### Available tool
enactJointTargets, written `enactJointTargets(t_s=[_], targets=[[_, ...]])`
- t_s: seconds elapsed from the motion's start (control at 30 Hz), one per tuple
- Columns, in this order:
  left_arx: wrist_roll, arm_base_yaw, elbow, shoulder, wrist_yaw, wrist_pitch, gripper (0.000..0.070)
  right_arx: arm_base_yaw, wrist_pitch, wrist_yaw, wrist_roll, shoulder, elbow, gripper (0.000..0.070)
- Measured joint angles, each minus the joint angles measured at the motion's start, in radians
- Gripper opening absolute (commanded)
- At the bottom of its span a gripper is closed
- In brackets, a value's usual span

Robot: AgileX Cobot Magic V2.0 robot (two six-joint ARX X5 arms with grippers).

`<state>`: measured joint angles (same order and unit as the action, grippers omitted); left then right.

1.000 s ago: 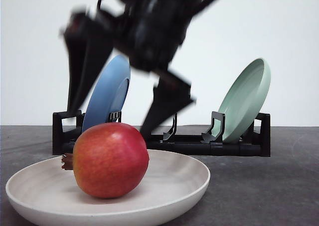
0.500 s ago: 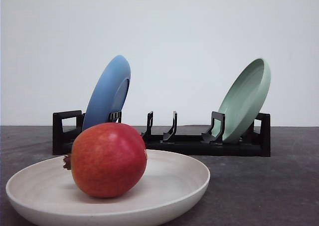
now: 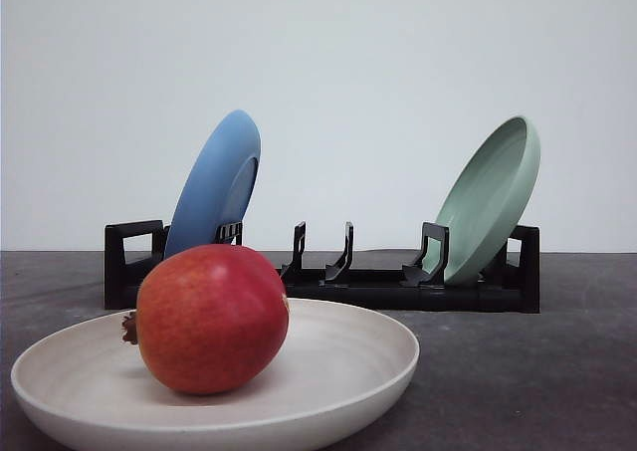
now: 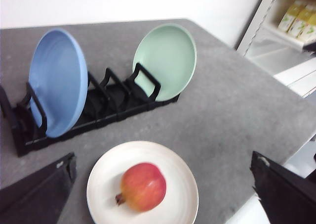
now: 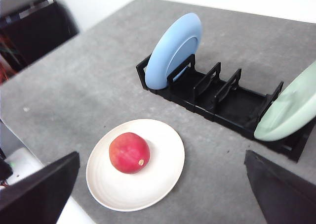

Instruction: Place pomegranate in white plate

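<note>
1. The pomegranate [image 3: 211,319] lies inside the white plate [image 3: 373,356], about at its centre, near the bench's front edge.
2. Handling, as I judge: firm, fairly heavy, smooth and apt to roll; grip across its widest part.
3. My left pincer [image 4: 163,194] and right pincer [image 5: 160,197] both stand wide, holding and touching nothing.

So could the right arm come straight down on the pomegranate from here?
Probably yes. The pomegranate lies uncovered in the white plate, below the right claw, whose fingers are wide apart; the rack stands well clear behind.
</note>
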<state>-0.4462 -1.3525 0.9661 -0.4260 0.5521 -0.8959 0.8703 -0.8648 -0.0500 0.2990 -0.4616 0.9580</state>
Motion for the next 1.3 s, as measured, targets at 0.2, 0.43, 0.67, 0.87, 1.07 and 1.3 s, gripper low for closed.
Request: enactJointTargets(t_s=[0.2, 0.43, 0.67, 0.87, 1.07, 1.3], targets=[[0.009, 0.0, 0.0, 0.0, 0.002, 0.01, 0.07, 0.0, 0.019, 0.0, 0.012, 0.062, -0.067, 0.07], [0.012, 0.0, 0.0, 0.0, 0.003, 0.011, 0.0056, 0.0, 0.036, -0.003, 0.004, 0.062, -0.067, 0.0067], [0.008, 0.0, 0.0, 0.0, 0.003, 0.016, 0.0057, 0.0, 0.041, -0.004, -0.01, 0.062, -0.067, 0.0065], [0.008, 0.0, 0.0, 0.0, 0.003, 0.016, 0.0057, 0.0, 0.055, -0.004, -0.011, 0.062, -0.067, 0.0065], [0.008, 0.0, 0.0, 0.0, 0.003, 0.017, 0.0057, 0.0, 0.055, -0.004, -0.011, 0.062, -0.067, 0.0065], [0.009, 0.108, -0.025, 0.029, -0.006, 0.047, 0.0057, 0.0, 0.056, -0.004, -0.011, 0.062, -0.067, 0.0065]])
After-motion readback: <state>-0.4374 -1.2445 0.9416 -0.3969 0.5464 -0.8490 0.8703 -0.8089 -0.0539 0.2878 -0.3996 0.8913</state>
